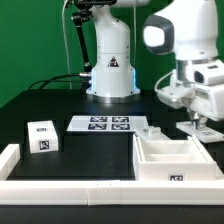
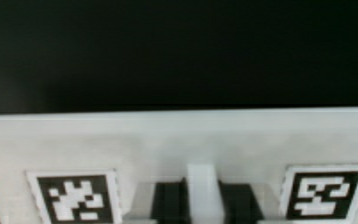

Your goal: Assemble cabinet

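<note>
The cabinet (image 1: 170, 158) is a large white box with inner dividers. It lies at the exterior view's front right, with a tag on its near face. My gripper (image 1: 198, 128) is lowered at a separate flat white tagged plate just behind the cabinet at the right. In the wrist view the two dark fingers (image 2: 167, 203) flank a thin white upright handle on the plate (image 2: 176, 140) with no gap showing. My gripper (image 2: 202, 205) is shut on that handle. A tag (image 2: 73, 198) shows on one side of the fingers and another tag (image 2: 329, 195) on the other.
A small white tagged block (image 1: 42, 137) stands at the exterior view's left. The marker board (image 1: 108, 124) lies in front of the robot base (image 1: 110, 75). A long white L-shaped rail (image 1: 40, 187) runs along the front edge.
</note>
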You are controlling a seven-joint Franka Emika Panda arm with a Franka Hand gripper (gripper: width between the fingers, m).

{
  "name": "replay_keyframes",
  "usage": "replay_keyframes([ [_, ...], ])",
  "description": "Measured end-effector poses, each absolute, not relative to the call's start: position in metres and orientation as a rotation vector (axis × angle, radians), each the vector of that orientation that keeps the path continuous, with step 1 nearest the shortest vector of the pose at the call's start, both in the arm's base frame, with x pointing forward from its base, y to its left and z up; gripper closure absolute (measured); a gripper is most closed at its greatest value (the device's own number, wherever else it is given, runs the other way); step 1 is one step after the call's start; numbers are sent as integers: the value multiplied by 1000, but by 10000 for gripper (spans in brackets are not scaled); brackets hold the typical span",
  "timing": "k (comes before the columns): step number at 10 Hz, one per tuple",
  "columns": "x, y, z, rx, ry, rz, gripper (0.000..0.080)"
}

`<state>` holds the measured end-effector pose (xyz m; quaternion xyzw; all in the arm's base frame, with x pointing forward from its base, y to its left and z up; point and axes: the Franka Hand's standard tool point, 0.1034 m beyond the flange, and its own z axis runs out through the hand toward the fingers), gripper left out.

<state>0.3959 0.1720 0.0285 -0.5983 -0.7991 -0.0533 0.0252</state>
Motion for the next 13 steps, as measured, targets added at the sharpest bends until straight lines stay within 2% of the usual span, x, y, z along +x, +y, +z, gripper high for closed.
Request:
replay_keyframes([
  [2,402,134,41,-1952,-2429,-168,731],
  [4,399,122,49,-2031,-2386,-179,731],
  [13,400,111,45,-2226,-2199,-170,731],
])
